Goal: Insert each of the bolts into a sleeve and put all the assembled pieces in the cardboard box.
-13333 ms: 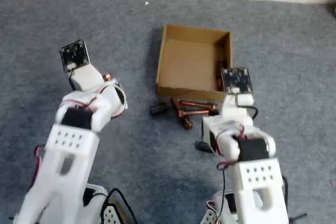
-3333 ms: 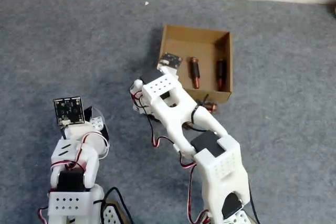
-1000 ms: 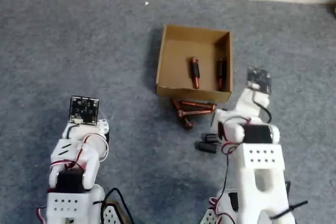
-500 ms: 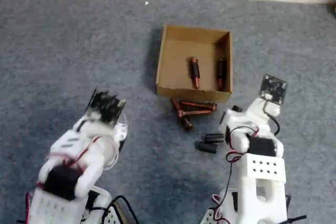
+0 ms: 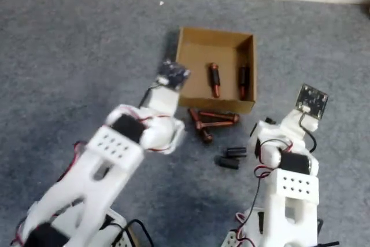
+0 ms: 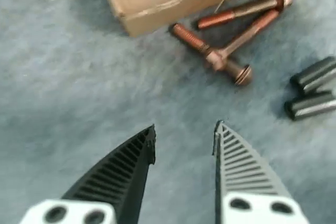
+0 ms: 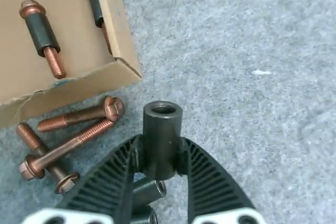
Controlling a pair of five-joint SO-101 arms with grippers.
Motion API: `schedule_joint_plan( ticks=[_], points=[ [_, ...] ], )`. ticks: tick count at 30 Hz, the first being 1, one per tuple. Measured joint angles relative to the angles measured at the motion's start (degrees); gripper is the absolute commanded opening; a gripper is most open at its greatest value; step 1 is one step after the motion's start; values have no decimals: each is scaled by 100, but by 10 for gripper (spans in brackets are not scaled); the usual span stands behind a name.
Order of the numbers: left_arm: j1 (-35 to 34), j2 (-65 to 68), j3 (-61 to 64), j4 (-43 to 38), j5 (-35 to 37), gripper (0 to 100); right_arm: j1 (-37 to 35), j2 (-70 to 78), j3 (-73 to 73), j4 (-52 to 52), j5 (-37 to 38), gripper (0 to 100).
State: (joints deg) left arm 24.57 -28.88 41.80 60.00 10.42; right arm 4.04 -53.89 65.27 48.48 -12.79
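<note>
we are seeing two finished pieces [image 5: 214,79] lying in the cardboard box [image 5: 196,50]. three bolts [image 5: 211,118] and two sleeves [image 5: 230,158] are waiting just outside the box. the right wrist view, better than the high view, is showing the right end effector [image 7: 160,148] clamped on another sleeve [image 7: 162,124]. the left end effector [image 6: 184,128] is hanging apart beside the box.
</note>
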Motion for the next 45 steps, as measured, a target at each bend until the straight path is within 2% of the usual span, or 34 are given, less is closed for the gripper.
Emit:
schedule_joint_plan(
  ticks=[6, 12, 20, 25, 32, 43, 45],
  points=[
    [413, 1125, -35, -1064, 1345, 200, 18, 0, 0, 0, 0, 5],
    [457, 1503, -44, -1758, 1565, 200, 62, 0, 0, 0, 0, 5],
    [466, 1565, -44, -2426, 299, 200, 44, 0, 0, 0, 0, 5],
    [668, 1565, -44, -2505, -413, 200, 44, 0, 0, 0, 0, 5],
    [914, 1846, -149, -2523, -897, 200, 44, 0, 0, 0, 0, 5],
    [932, 3859, -1477, -2497, -1240, 194, 44, 0, 0, 0, 0, 5],
    [941, 4062, -1697, -2286, -1354, 150, 44, 0, 0, 0, 0, 5]
  ],
)
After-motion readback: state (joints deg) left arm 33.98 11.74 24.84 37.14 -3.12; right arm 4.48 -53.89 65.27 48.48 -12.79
